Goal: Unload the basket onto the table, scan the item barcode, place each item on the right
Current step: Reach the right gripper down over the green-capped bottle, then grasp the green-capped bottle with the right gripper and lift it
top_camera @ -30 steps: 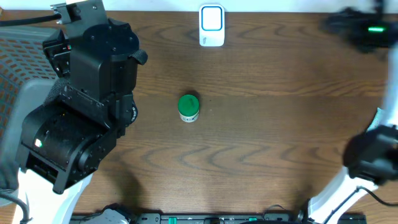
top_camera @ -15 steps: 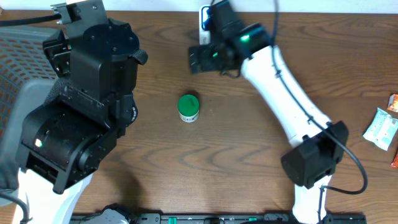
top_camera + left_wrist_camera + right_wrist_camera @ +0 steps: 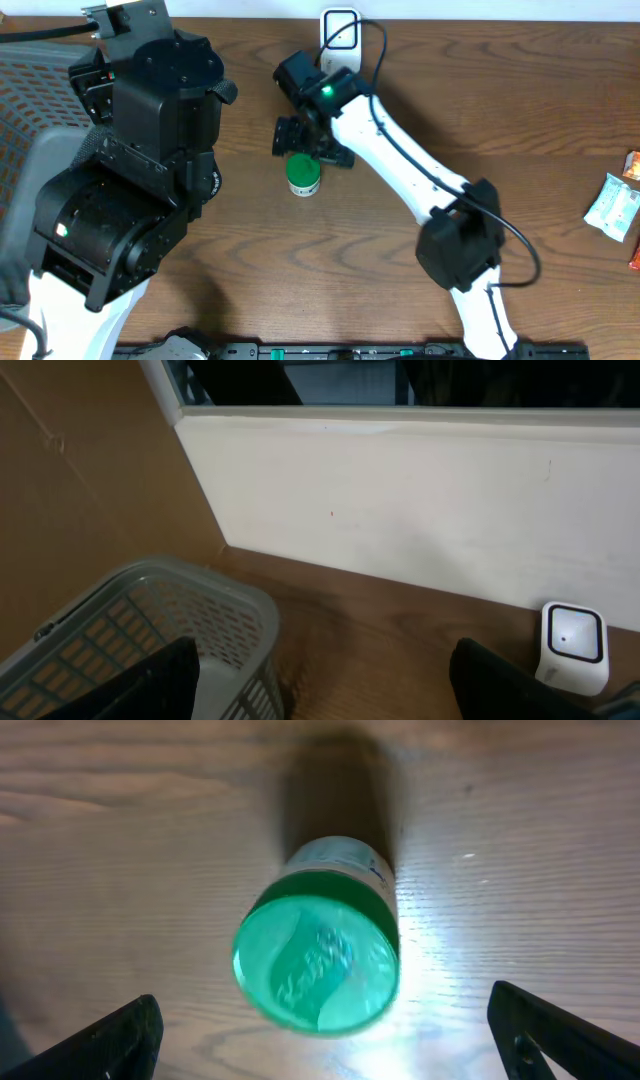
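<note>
Looking down past the right end effector point(image 3: 335, 1050), spread wide and gripping nothing: only its dark fingertips point(image 3: 120, 1040) in the bottom corners, with the green-lidded bottle point(image 3: 318, 960) standing upright on the worktop point(image 3: 520, 840) between and just ahead of them, touching neither. Lid lettering too blurred to read, label mostly hidden beneath the lid.

Seen from overhead instead: poised just above the bottle near the worktop's middle and covering its far edge, with the spread of the jaws lost under the wrist. Shows also the white scanner point(image 3: 340, 40) at the far edge, behind the arm and partly covered by a cable, and packets point(image 3: 615, 205) cut off at the right border.

Left end effector point(image 3: 330, 695) likewise open and empty, just its fingers point(image 3: 150, 685) at the frame's bottom, facing a grey basket point(image 3: 180, 620), the scanner and a pale wall point(image 3: 400, 500). Bottle outside that view.
</note>
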Available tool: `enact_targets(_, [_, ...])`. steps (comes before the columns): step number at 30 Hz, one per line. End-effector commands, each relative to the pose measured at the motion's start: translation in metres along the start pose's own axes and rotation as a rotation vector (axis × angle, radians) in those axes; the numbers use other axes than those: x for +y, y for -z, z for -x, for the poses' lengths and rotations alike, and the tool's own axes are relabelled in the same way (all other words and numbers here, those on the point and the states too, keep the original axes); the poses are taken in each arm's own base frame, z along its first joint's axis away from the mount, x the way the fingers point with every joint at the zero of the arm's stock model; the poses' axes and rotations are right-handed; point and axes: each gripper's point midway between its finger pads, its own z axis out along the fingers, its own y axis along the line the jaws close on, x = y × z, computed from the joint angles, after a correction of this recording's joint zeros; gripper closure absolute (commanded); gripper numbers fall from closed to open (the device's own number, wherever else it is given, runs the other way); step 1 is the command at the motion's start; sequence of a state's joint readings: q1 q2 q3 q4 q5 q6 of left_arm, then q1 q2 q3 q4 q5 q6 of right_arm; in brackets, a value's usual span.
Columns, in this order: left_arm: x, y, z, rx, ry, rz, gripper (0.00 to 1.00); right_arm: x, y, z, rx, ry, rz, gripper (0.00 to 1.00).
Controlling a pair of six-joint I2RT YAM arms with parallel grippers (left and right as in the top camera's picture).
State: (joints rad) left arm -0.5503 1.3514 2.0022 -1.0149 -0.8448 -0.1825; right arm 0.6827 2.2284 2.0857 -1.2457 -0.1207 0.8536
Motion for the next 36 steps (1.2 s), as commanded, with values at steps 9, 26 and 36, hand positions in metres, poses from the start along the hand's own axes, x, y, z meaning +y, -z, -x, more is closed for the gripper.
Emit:
enact_targets(9, [0.004, 0.000, 0.000, -0.002, -0.005, 0.022, 0.19, 0.001, -0.039, -0.019, 0.152, -0.151, -0.007, 0.01])
enact_targets(26, [0.004, 0.000, 0.000, -0.002, -0.005, 0.022, 0.19, -0.004, -0.092, -0.028, 0.220, -0.243, -0.066, 0.19])
enact_targets(36, [0.004, 0.000, 0.000, -0.002, -0.005, 0.022, 0.19, -0.022, -0.092, -0.020, 0.164, -0.109, -0.142, 0.49])
